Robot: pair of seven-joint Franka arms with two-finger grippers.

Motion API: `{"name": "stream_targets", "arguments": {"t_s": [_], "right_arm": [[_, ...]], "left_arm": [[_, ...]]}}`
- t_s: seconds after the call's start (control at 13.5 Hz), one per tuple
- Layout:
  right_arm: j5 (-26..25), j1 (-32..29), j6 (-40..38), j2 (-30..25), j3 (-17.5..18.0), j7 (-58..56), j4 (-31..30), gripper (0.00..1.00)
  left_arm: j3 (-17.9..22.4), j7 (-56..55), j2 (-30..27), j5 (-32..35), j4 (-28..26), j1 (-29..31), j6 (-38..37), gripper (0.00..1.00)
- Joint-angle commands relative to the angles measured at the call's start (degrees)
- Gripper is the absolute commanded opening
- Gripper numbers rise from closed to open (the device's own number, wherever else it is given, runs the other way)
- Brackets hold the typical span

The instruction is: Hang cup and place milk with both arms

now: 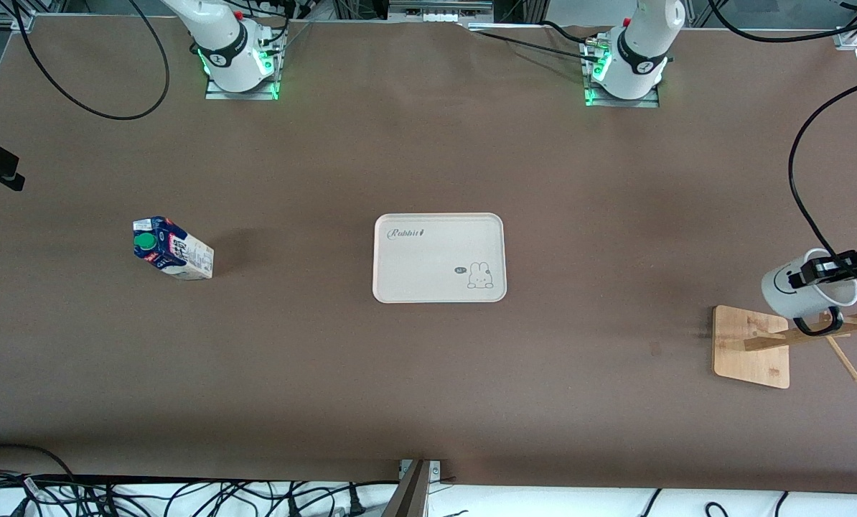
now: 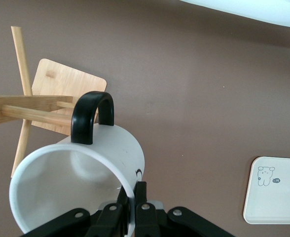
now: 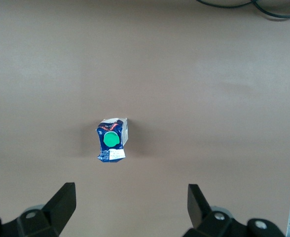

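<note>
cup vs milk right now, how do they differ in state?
The cup is held tilted in the air, the left gripper shut on its rim, its handle by the wooden rack; the milk stands untouched on the table. The right gripper is open above the milk. Neither is on the tray.

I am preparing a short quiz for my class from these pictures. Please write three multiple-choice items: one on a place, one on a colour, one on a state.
1. Where does the milk carton stand?
A. on the white tray
B. on the bare table, toward the right arm's end
C. on the wooden rack

2. What colour is the carton's cap?
A. red
B. green
C. yellow

3. What is the left gripper doing?
A. open over the tray
B. clamped on the white mug's rim
C. holding the carton

Answers: B, brown table all around it; B, right wrist view shows it; B, fingers pinch the wall.
</note>
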Motion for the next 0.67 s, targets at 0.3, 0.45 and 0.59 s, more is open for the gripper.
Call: {"name": "stream_targets", "arguments": {"t_s": [0.3,0.45,0.59], "right_arm": [[1.18,-1.07,0.38,-0.57,0.61,0.90,-2.64,1.00],[1.18,-0.89,0.38,-0.57,0.79,0.99,-2.64,1.00],[1.18,-0.89,0.38,-0.57,0.79,0.99,-2.29,1.00]], "left_arm": [[0.05,2.29,1.69,-0.77,1.70,3.09,-0.46,0.00],[0.05,2.03,1.69,-0.33,1.87,3.36,-0.63,0.22],[-0.04,1.41,1.61,-0.33,1.44,3.19,-0.64,1.00]]}}
